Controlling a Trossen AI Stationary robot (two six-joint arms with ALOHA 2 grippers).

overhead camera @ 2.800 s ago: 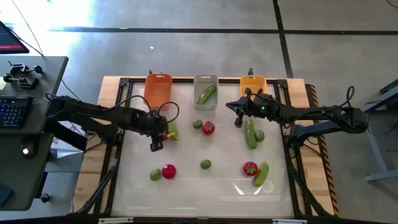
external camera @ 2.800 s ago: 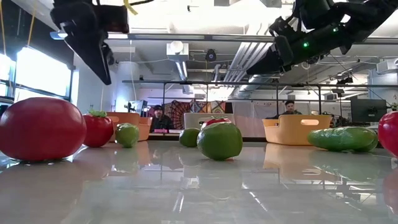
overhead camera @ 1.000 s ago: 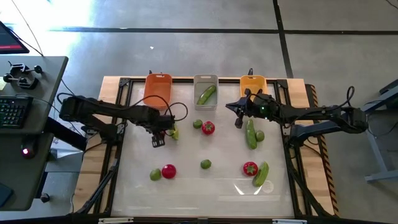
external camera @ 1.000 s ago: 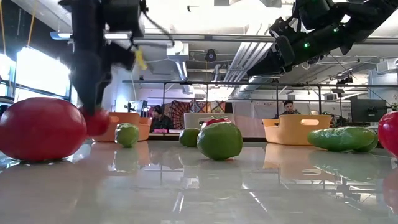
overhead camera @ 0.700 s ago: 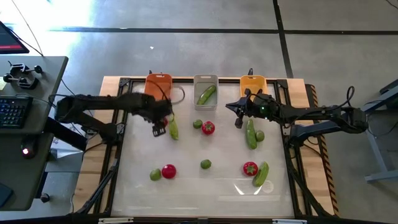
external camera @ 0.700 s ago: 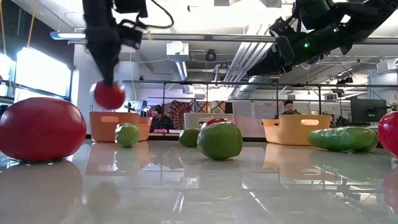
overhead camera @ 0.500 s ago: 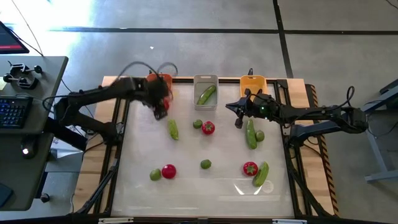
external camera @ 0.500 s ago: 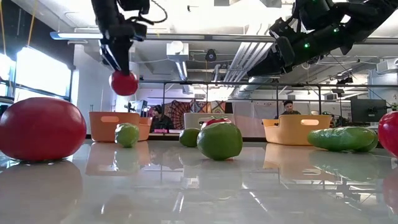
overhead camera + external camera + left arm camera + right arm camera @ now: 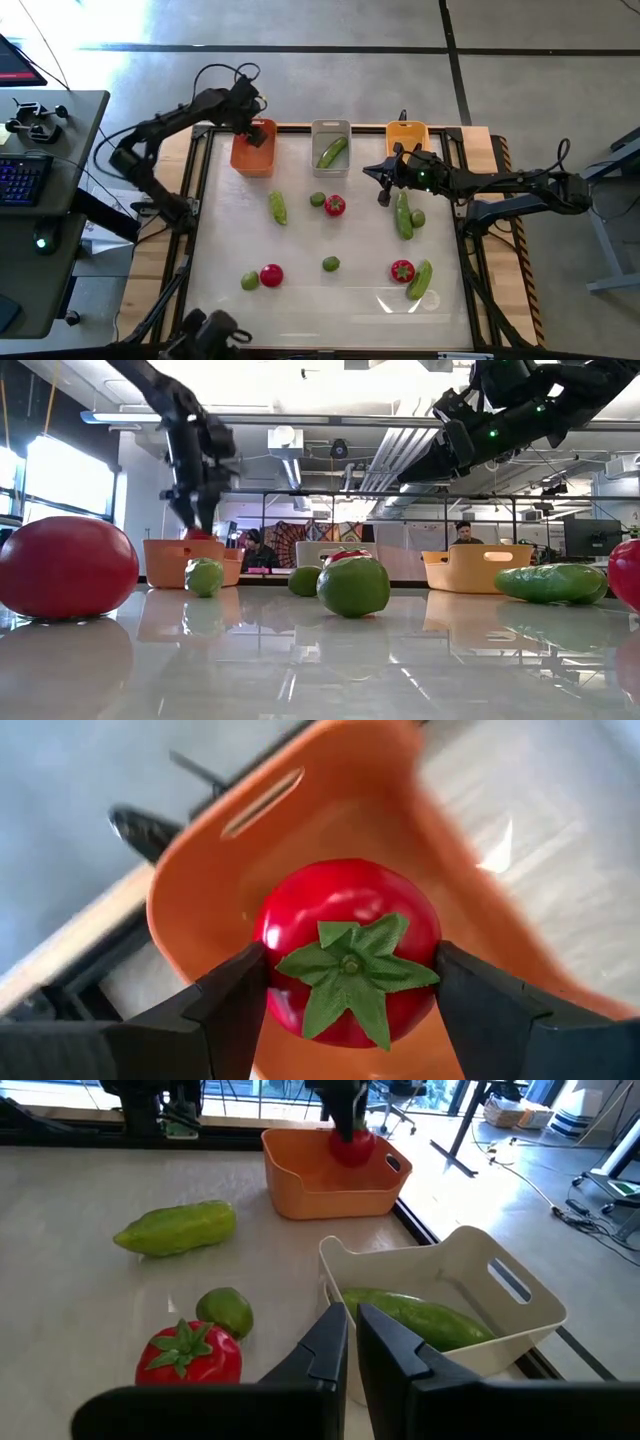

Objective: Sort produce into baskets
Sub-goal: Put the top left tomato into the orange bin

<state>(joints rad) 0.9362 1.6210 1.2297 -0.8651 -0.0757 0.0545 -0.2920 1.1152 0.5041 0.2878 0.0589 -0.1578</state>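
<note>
My left gripper (image 9: pixel 254 130) hangs over the orange-red basket (image 9: pixel 253 155) at the table's far left, shut on a red tomato (image 9: pixel 345 955) whose green top faces up. The tomato (image 9: pixel 352 1146) sits about level with the basket's rim (image 9: pixel 325 1175) and barely shows (image 9: pixel 197 534) in the low view. My right gripper (image 9: pixel 350 1335) is shut and empty, above the table near the yellow-orange basket (image 9: pixel 407 133). A cucumber (image 9: pixel 333 152) lies in the pale grey basket (image 9: pixel 331 135). My left gripper pinches the tomato by two opposite sides (image 9: pixel 272 945) between its two fingers (image 9: pixel 235 1000). The fingers come from above and point down. The tomato is lifted clear, upright with its green top up, over the inside of the orange-red basket.
Loose on the table lie a cucumber (image 9: pixel 278 208), a lime (image 9: pixel 317 199), a tomato (image 9: pixel 334 205), a cucumber (image 9: pixel 403 215) beside a lime (image 9: pixel 418 217), a tomato (image 9: pixel 271 275), two limes (image 9: pixel 249 282) (image 9: pixel 330 264), a tomato (image 9: pixel 402 270) and a cucumber (image 9: pixel 419 280).
My left gripper has lifted the tomato clear of the table beside the left cucumber. It has carried it up and toward the far edge to over the orange-red basket, rolling its wrist on the way. The cucumber has stayed where it was.
</note>
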